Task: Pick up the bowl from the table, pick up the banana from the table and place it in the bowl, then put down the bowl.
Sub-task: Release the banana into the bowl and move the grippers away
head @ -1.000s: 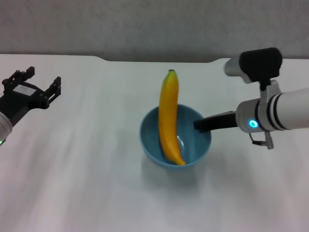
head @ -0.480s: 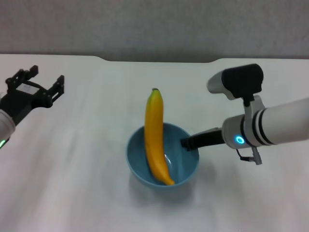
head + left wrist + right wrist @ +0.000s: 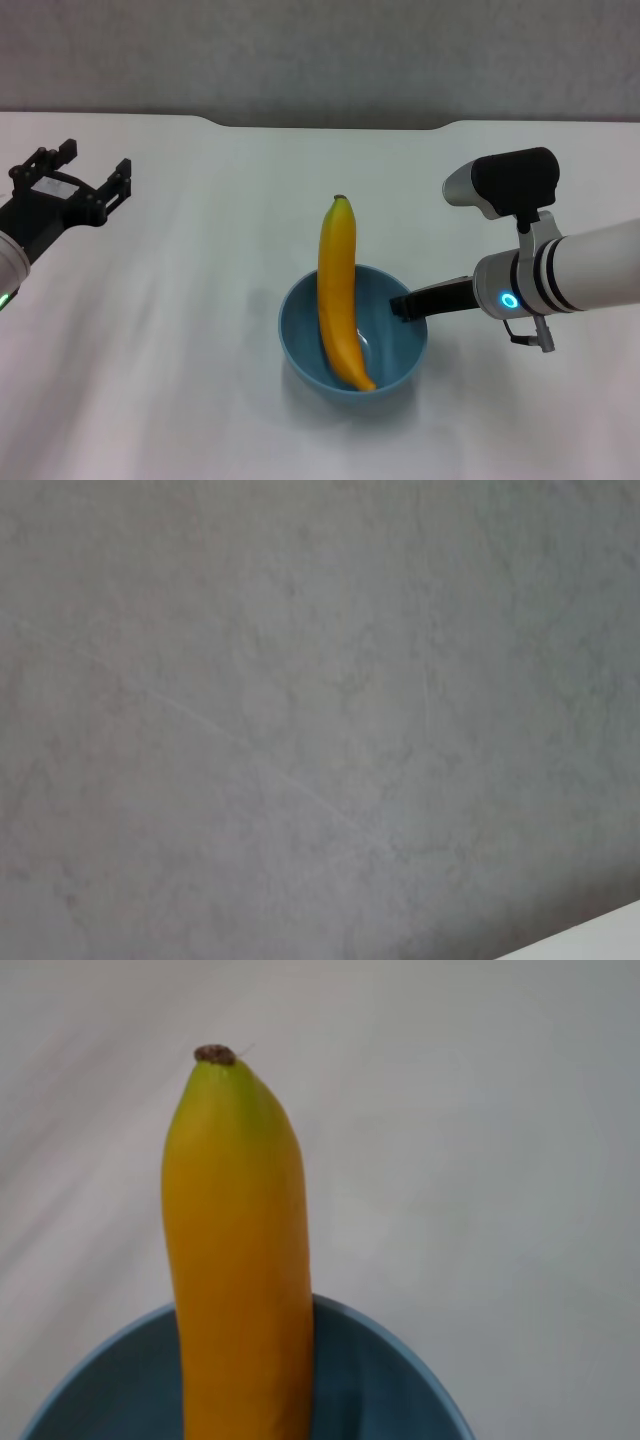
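The light-blue bowl [image 3: 305, 362] is near the middle of the white table [image 3: 180, 380]. The yellow banana [image 3: 338, 290] lies in it, its far tip sticking out over the far rim. My right gripper [image 3: 401, 306] is shut on the bowl's right rim. I cannot tell whether the bowl rests on the table or hangs just above it. The right wrist view shows the banana [image 3: 235, 1260] rising over the bowl's rim [image 3: 400, 1360]. My left gripper [image 3: 93, 162] is open and empty, far left of the bowl.
The table's far edge has a shallow dark notch [image 3: 330, 124] beyond the bowl. The left wrist view shows a plain grey surface [image 3: 300, 700] and a white corner of the table.
My right gripper has brought the bowl with the banana nearer to me, first leftward, then back to the right. The left arm has hardly moved.
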Controlling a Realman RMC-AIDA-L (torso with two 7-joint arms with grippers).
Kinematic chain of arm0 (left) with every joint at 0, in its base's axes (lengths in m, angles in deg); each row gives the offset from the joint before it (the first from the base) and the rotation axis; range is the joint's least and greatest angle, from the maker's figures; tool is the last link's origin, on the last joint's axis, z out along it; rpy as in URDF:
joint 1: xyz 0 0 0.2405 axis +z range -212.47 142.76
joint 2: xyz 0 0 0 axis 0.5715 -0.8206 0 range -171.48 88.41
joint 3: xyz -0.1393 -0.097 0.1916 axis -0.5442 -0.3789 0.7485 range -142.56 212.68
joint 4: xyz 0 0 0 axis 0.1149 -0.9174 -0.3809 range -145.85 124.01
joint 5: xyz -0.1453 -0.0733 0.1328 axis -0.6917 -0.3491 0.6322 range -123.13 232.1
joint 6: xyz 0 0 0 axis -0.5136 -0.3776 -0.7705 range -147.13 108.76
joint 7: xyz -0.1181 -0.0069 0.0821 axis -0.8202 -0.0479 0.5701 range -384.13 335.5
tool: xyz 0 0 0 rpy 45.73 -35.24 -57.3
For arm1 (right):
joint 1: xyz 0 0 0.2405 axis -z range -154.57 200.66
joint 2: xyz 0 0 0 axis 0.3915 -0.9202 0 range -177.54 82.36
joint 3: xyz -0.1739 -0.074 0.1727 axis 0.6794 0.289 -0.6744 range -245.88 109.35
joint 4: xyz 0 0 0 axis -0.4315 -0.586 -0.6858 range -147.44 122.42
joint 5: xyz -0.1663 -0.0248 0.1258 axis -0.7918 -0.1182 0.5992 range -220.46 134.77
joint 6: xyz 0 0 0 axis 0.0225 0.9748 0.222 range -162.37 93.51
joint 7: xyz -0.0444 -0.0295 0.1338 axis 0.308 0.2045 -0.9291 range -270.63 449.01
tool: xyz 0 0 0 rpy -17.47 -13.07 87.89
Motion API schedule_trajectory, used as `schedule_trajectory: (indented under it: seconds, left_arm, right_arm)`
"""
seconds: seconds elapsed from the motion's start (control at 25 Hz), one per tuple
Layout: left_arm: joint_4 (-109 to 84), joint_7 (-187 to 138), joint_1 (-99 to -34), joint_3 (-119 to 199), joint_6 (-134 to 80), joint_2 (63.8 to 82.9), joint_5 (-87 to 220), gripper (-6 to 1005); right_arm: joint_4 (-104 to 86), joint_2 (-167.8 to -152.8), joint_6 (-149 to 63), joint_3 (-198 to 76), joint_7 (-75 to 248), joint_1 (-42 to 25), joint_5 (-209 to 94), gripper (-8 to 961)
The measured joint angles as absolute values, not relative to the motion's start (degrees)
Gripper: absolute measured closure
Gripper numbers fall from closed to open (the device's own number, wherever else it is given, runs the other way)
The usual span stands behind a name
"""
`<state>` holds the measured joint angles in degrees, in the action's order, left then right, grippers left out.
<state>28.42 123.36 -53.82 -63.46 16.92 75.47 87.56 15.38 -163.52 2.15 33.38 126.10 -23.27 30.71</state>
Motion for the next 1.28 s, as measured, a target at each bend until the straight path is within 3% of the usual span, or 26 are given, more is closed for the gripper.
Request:
schedule_trajectory:
  seconds: [0.68, 1.12, 1.28]
  left_arm:
    - [28.33, 123.41, -53.83, -63.46, 16.94, 75.53, 87.53, 273]
    - [28.34, 123.06, -53.08, -63.19, 17.02, 75.45, 87.54, 273]
    - [28.43, 122.8, -52.73, -63.03, 17.11, 75.39, 87.53, 273]
  right_arm:
    - [15.17, -163.52, 2.12, 33.4, 126.25, -22.64, 30.72, 873]
    - [18.27, -163.33, 1.41, 33.42, 127.74, -20.44, 30.29, 753]
    - [24.62, -162.99, 1.36, 32.54, 129.5, -16.22, 30.08, 558]
